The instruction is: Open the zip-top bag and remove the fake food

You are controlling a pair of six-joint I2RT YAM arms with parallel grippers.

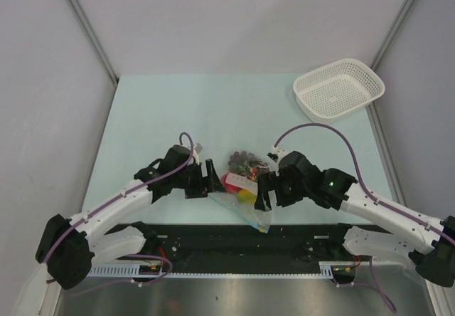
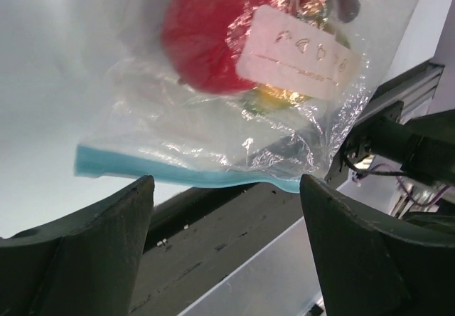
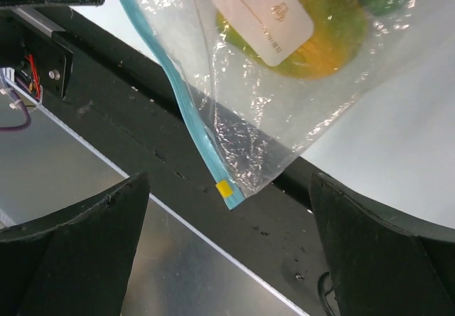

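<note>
Left fingers (image 2: 78,259) and right fingers (image 3: 71,252) both spread apart, empty; zip-top bag (image 1: 252,209) of fake food (image 1: 232,182) lies on tabletop (image 1: 178,109) between them.

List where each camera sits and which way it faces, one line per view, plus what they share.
Top external: above and behind the arms, looking down at the table; both arms, left gripper and right gripper show.
Left wrist: on the left arm, looking past its fingers at the zip-top bag.
Right wrist: on the right arm, looking past its fingers at the bag's zip strip.
Shared: all three see the bag.
</note>
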